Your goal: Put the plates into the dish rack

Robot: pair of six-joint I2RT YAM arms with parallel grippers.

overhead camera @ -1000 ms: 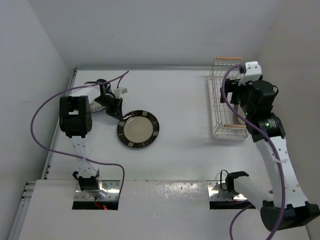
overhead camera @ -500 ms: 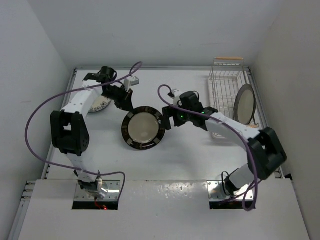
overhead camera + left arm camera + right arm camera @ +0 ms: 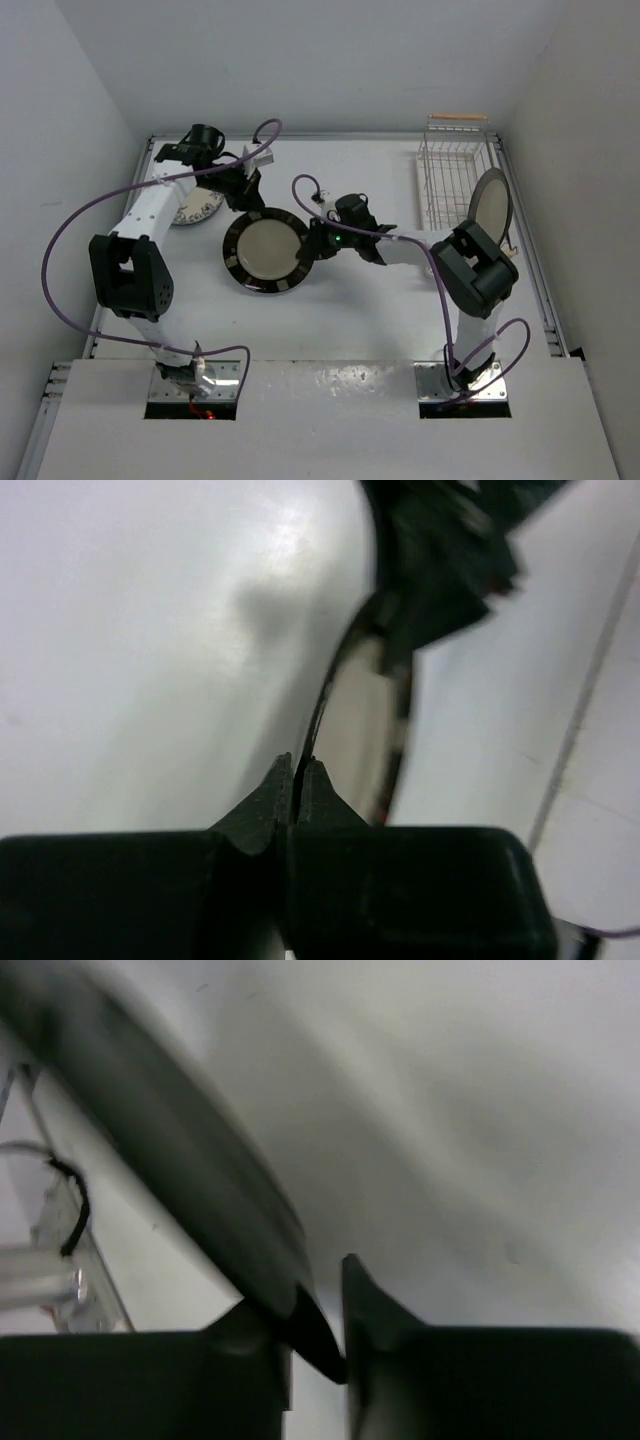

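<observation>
**Mia:** The table (image 3: 380,300) was white, and so were the walls round it. What was the biggest thing on it?

**Tom:** The dish rack (image 3: 445,175), over at the far right. A second before, the right arm was busy over it. Now a cream plate (image 3: 490,203) stood on its edge inside, and the arm had gone away.

**Mia:** So one plate was done?

**Tom:** I think so. Two were left. The banded plate (image 3: 265,250) was in the middle, and it had slid a bit to the left. The blue flower plate (image 3: 195,208) lay at the far left, partly under the left arm.

**Mia:** And the grippers?

**Tom:** The left gripper (image 3: 247,200) was at the banded plate's far rim. Its fingers (image 3: 270,800) were pressed on the thin edge. The right gripper (image 3: 310,242) had come to the rim's right side. Its fingers (image 3: 365,1295) were a little apart by the dark rim. It was blurry, so I could not tell if they squeezed it.
</observation>
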